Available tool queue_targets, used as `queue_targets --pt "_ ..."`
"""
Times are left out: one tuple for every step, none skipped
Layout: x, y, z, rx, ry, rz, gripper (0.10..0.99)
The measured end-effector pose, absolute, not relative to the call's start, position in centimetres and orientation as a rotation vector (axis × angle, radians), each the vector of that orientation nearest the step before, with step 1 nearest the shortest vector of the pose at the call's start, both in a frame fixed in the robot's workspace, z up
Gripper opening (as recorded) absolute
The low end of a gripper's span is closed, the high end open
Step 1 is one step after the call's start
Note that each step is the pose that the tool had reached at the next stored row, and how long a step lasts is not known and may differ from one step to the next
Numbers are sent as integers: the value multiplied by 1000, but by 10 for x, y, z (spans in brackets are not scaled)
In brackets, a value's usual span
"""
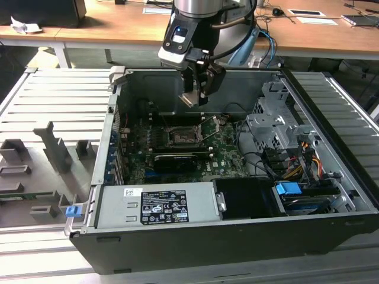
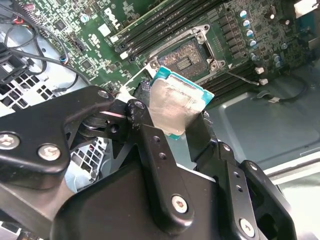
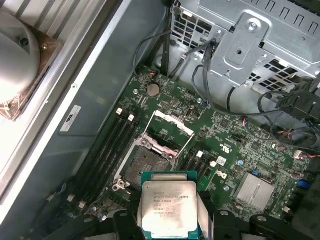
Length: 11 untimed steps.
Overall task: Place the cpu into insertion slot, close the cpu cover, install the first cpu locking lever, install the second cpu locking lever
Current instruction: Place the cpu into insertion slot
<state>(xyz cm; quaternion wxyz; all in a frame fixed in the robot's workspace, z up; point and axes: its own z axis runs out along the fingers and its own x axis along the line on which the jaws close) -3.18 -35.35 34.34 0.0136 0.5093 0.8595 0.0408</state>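
My gripper (image 1: 193,94) hangs inside the open computer case, above the motherboard, shut on the cpu (image 1: 188,99). In both wrist views the cpu (image 2: 177,106) (image 3: 169,207) sits between the two black fingers (image 2: 152,145), its silver top and teal edge showing. The insertion slot (image 3: 143,165) (image 2: 188,55) (image 1: 183,137) lies open and bare below the chip, a short way off. The cpu cover (image 3: 173,131) stands hinged up at the slot's far side, its square window showing. A thin locking lever (image 2: 241,78) sticks out beside the slot.
Black memory slots (image 3: 107,145) flank the socket on the green motherboard (image 3: 235,150). A grey metal drive cage (image 3: 250,45) with black cables (image 3: 210,75) stands close by. A long black card (image 1: 174,160) and a grey power supply (image 1: 157,206) lie toward the case front.
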Motion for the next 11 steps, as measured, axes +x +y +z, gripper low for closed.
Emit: queue_targets --pt "-32 -354 343 1588 2676 127 529" --pt "-32 -354 343 1592 2674 127 529" --pt "-32 -354 343 1597 2670 127 529" --pt "-32 -354 343 1604 2666 127 529" --pt "-32 -354 343 1625 2652 127 529" --pt "-32 -354 343 1644 2640 127 529" --pt "-32 -354 343 1658 2631 126 529" --pt "-32 -354 343 1671 2622 126 529" --pt "-32 -354 342 1685 2612 126 529" --pt "-32 -353 342 1695 2606 125 529" --pt "-32 -353 341 1698 2605 124 529"
